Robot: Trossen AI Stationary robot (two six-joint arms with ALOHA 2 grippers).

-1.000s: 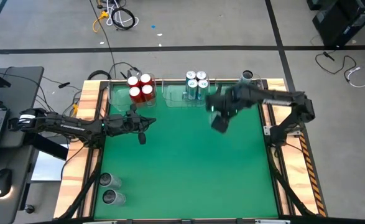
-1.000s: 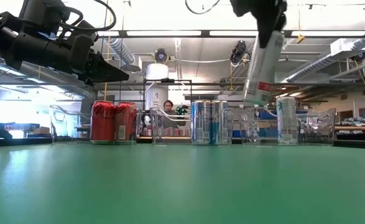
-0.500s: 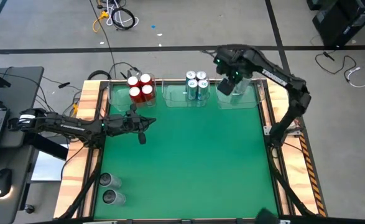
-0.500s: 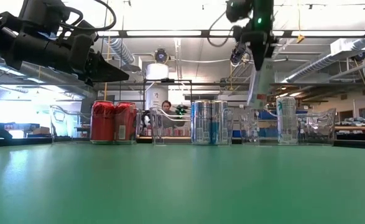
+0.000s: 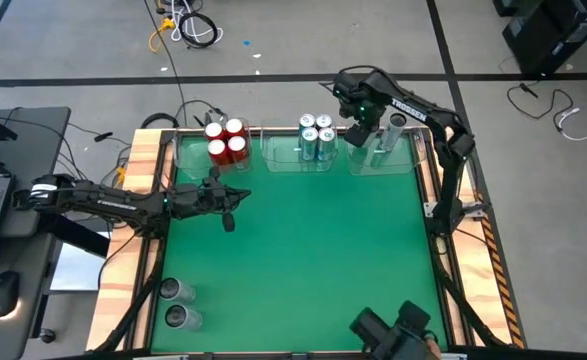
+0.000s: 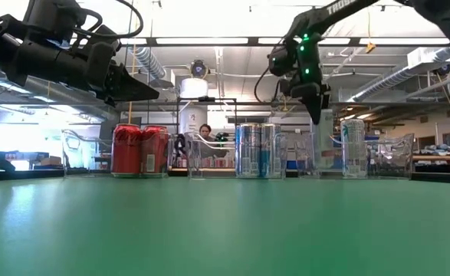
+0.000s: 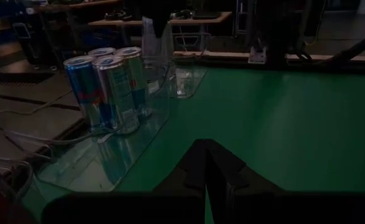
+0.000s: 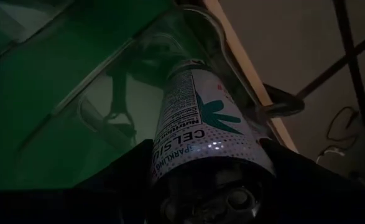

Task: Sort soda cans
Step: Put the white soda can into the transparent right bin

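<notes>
Right wrist view: grey can (image 8: 198, 134) gripped between right end effector (image 8: 210, 180) fingers.

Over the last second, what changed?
The right gripper carried its grey can from above the mat to the far right bin, lowering it beside the can already there; still gripped. Left gripper, red cans, blue cans and two near-left cans unchanged.
</notes>
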